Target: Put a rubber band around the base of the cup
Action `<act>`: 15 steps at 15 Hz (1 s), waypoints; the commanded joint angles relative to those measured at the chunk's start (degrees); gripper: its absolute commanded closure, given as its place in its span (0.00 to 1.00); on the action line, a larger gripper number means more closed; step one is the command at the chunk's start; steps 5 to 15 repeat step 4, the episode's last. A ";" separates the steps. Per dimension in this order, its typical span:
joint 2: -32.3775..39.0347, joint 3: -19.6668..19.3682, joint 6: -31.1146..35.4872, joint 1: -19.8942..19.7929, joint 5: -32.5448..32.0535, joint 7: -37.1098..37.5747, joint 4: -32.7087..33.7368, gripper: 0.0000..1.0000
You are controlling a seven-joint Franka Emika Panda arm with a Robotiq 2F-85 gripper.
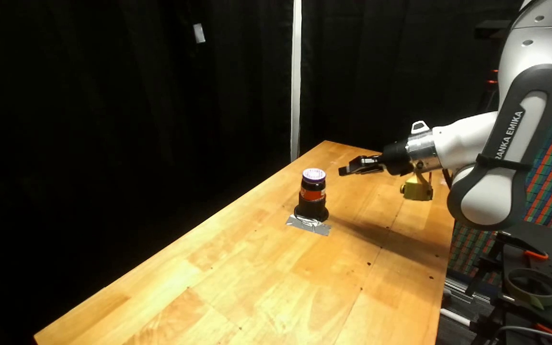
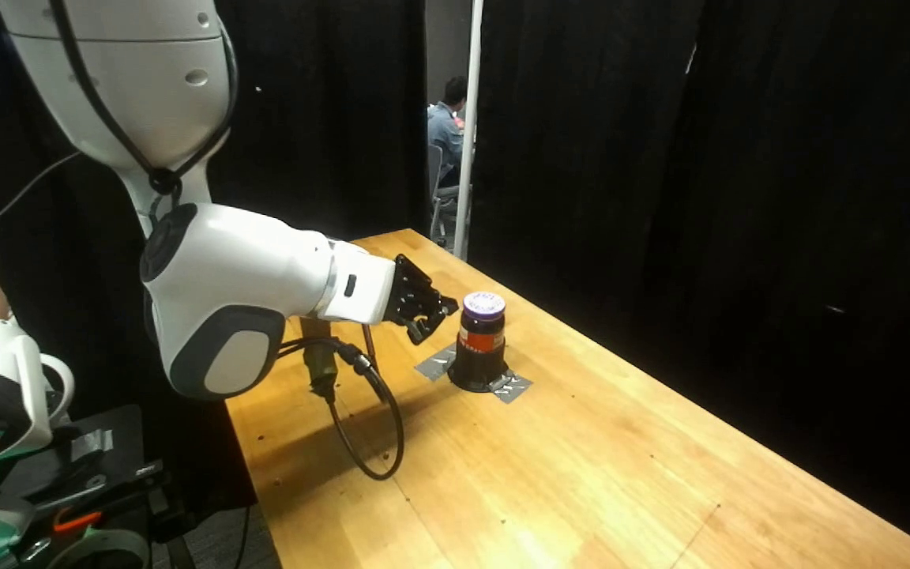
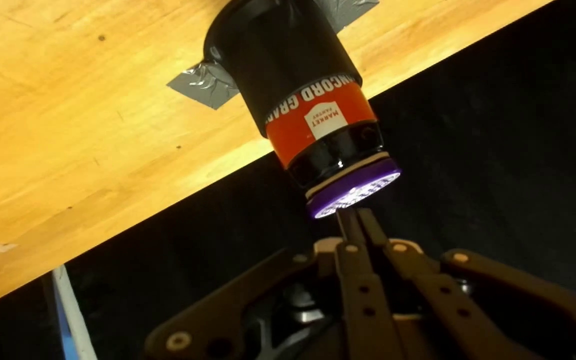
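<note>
One wooden table (image 1: 266, 287) spreads beneath your one white arm (image 2: 257, 245), whose single gripper (image 3: 356, 210) is closed, its two fingers (image 3: 350, 226) together at the tips, near the one cup (image 1: 313, 194) but apart from it. That cup, a dark jar with one orange-red label (image 3: 295, 140), stands upright on the table in one black holder (image 3: 283, 55), two strips of grey tape (image 3: 193, 89) at the holder's foot. You see one purple lid (image 3: 355, 190) on top and, just below, one tan band (image 3: 347, 173) around the neck.

Jar (image 3: 331, 142) in holder (image 3: 288, 52), holder on table (image 1: 257, 268)
</note>
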 commanded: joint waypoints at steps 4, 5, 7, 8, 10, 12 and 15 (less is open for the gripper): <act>-0.04 0.84 -1.59 -1.75 -2.90 2.04 -0.43 0.69; -0.04 0.84 -1.59 -1.75 -2.90 2.04 -0.43 0.69; -0.04 0.84 -1.59 -1.75 -2.90 2.04 -0.43 0.69; -0.04 0.84 -1.59 -1.75 -2.90 2.04 -0.43 0.69; -0.04 0.84 -1.59 -1.75 -2.90 2.04 -0.43 0.69; -0.04 0.84 -1.59 -1.75 -2.90 2.04 -0.43 0.69; -0.04 0.84 -1.59 -1.75 -2.90 2.04 -0.43 0.69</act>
